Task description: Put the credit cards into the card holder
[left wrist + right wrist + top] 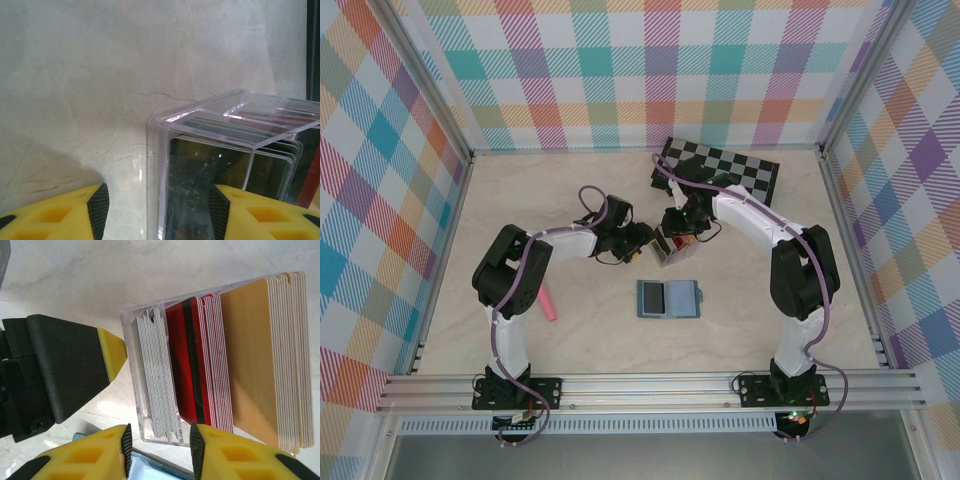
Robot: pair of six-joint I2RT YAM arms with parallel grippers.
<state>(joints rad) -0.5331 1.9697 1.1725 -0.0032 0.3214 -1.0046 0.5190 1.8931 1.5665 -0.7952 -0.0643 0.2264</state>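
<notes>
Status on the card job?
Left gripper open at corner of clear rack. Right gripper astride grey cards, grip unclear. Teal wallet open nearside, unobstructed.

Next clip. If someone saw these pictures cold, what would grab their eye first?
At mid-table stands a clear box packed with credit cards in tan, red and grey-white stacks. The right claw straddles the grey-white end, and the left claw sits at a corner of the box. Nearer the arm bases the teal card holder lies flat, and a chessboard lies at the back right.
</notes>
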